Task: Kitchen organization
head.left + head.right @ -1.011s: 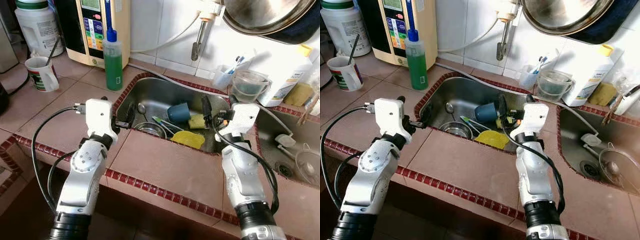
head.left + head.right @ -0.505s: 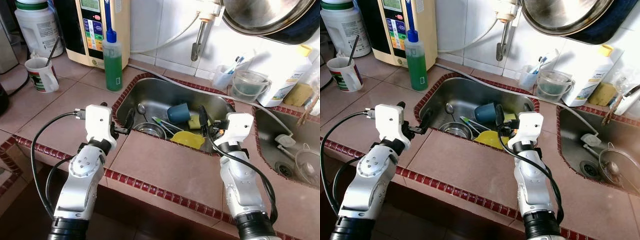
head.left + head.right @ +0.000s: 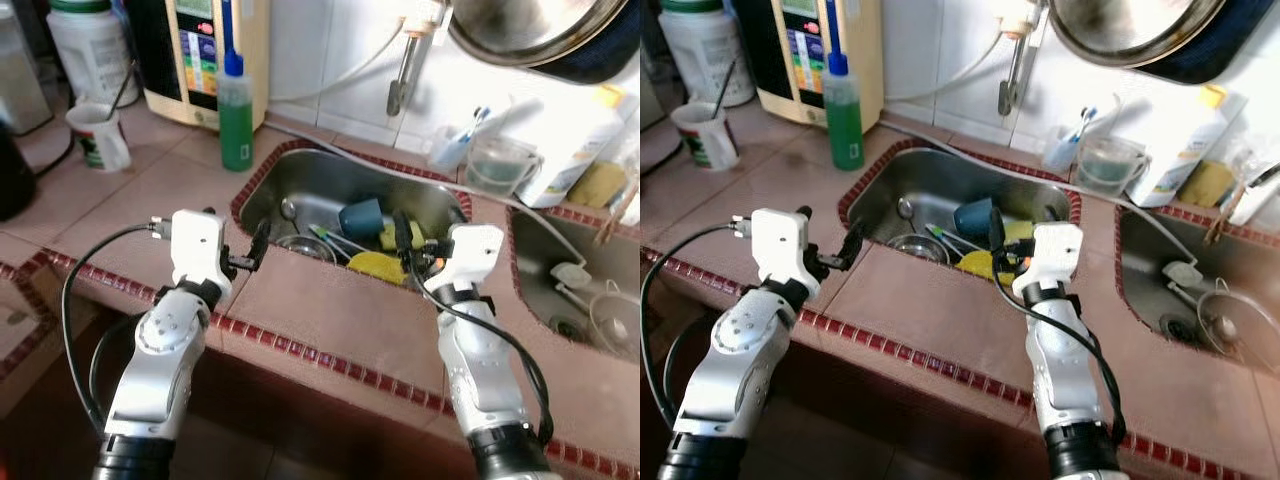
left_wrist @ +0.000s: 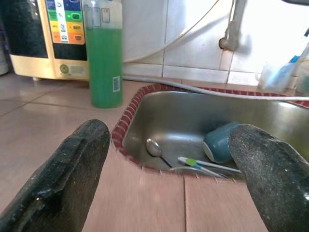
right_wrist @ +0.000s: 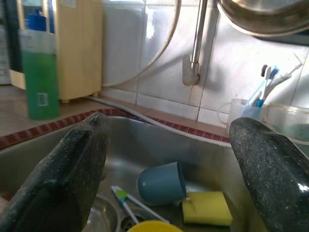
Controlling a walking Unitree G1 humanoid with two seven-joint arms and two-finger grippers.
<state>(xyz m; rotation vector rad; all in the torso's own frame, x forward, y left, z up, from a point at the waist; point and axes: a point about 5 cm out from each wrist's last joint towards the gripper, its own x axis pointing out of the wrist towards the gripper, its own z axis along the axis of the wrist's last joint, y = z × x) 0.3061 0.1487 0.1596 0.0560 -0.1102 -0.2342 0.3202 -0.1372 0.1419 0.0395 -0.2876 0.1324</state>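
A steel sink point(image 3: 318, 183) set in the brown tiled counter holds a blue cup point(image 3: 361, 215) on its side, a yellow sponge point(image 3: 393, 237), a yellow dish point(image 3: 375, 265), a spoon point(image 4: 155, 147), a toothbrush point(image 4: 203, 163) and a small metal bowl point(image 3: 296, 243). My left gripper point(image 3: 246, 242) hovers open over the counter at the sink's front left corner, nothing between its fingers. My right gripper point(image 3: 424, 236) is open at the sink's front rim, just near of the sponge and cup, holding nothing.
A green soap bottle point(image 3: 237, 110) and a cream water machine point(image 3: 205, 50) stand behind the sink's left side, a mug point(image 3: 100, 140) further left. A tap point(image 3: 403, 75), a toothbrush cup point(image 3: 450, 150) and a plastic tub point(image 3: 495, 165) line the back. A second sink point(image 3: 590, 300) lies right.
My right gripper has come back a little at the sink's front rim. The whole picture has shifted, so the camera has moved. Both grippers stay open.
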